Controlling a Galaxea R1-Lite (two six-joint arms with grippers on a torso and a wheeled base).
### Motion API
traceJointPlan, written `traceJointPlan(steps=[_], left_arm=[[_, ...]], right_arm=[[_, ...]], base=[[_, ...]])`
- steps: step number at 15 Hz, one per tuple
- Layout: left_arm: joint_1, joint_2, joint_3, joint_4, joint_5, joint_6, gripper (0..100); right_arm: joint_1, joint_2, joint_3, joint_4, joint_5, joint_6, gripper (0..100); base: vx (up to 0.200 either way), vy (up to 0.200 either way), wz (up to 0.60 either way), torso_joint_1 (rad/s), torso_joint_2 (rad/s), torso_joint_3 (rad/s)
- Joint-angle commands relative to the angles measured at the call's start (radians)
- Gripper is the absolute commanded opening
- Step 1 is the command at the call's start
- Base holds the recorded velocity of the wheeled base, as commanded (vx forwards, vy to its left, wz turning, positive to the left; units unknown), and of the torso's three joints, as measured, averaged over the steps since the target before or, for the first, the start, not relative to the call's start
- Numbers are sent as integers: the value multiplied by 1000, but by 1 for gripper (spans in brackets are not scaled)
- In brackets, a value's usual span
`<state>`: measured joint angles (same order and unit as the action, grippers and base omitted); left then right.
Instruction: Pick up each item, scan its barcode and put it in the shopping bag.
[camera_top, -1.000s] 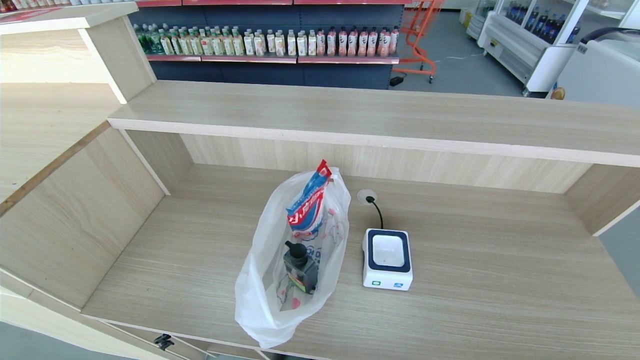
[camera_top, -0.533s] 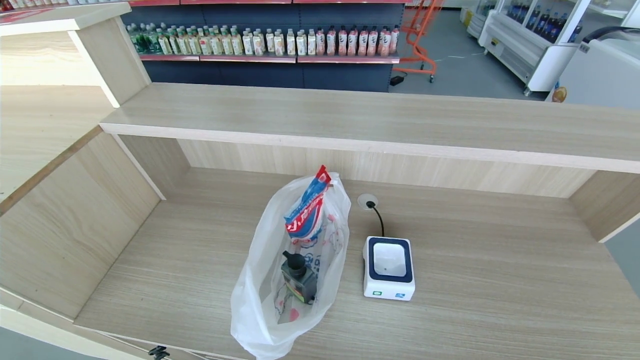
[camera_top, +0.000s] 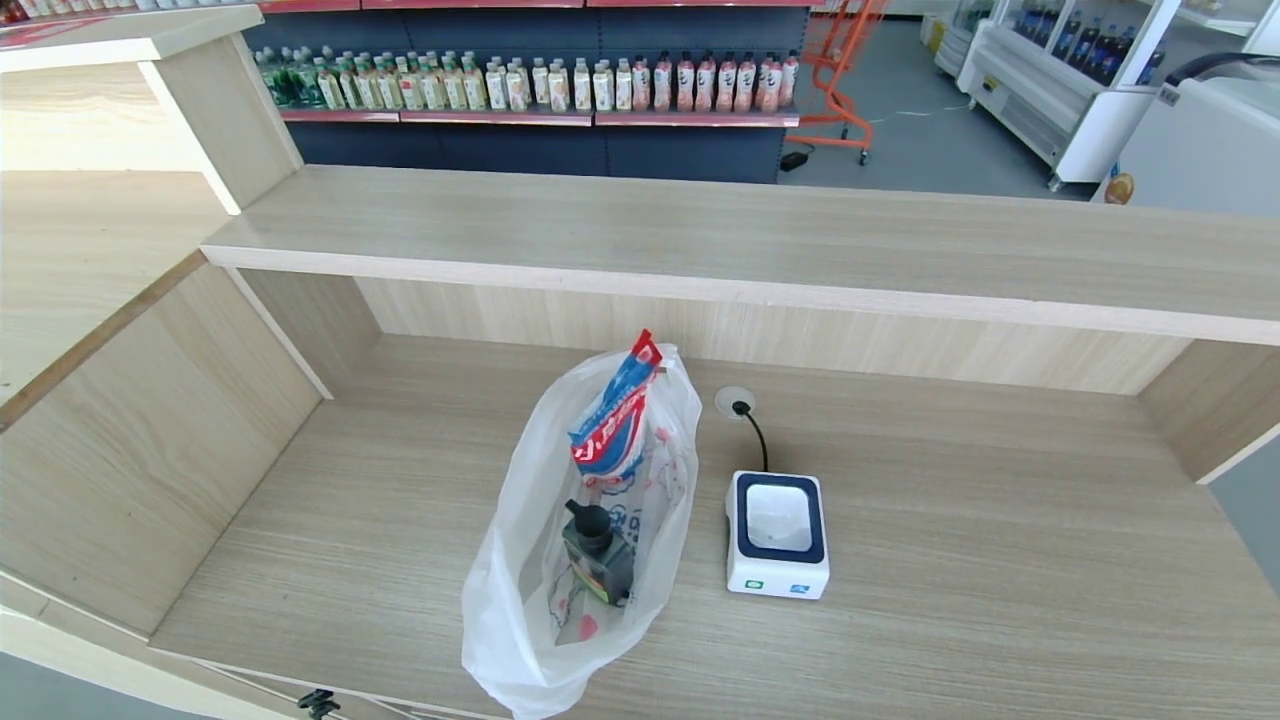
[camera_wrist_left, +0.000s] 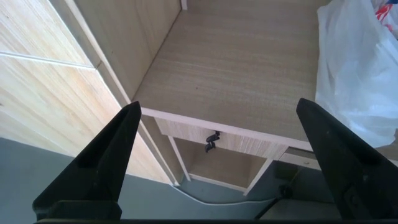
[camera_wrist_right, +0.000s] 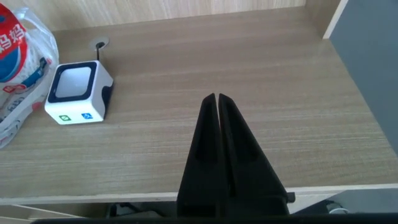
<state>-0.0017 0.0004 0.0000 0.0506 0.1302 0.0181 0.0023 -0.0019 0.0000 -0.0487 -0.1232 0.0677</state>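
A white plastic shopping bag (camera_top: 520, 560) lies open on the wooden counter (camera_top: 950, 560). Inside it stand a red, white and blue pouch (camera_top: 615, 420) and a dark bottle with a black cap (camera_top: 597, 550). To the right of the bag sits the white and blue barcode scanner (camera_top: 777, 533), cabled to a hole in the counter. My left gripper (camera_wrist_left: 217, 115) is open, off the counter's front left corner, with the bag (camera_wrist_left: 357, 81) to one side. My right gripper (camera_wrist_right: 219, 102) is shut on nothing, above the counter's front right area, with the scanner (camera_wrist_right: 76, 92) and bag (camera_wrist_right: 22, 56) beyond it.
A raised wooden ledge (camera_top: 700, 230) runs along the back of the counter, with side walls left and right. Below the counter's front edge is a drawer with a black handle (camera_wrist_left: 211, 140). Store shelves of bottles (camera_top: 520, 85) and freezers stand far behind.
The head camera tilted slightly during the first half second, shifting the whole picture; bag, items and scanner kept their places on the counter.
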Motion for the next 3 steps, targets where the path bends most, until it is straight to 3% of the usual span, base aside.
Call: traceJointPlan(steps=[1, 3], left_arm=[[-1, 0, 0, 0, 0, 0, 100], [0, 0, 0, 0, 0, 0, 100]], right_arm=[[1, 2, 0, 0, -1, 0, 0], [1, 2, 0, 0, -1, 3, 0]], base=[[0, 0, 0, 0, 0, 0], [0, 0, 0, 0, 0, 0]])
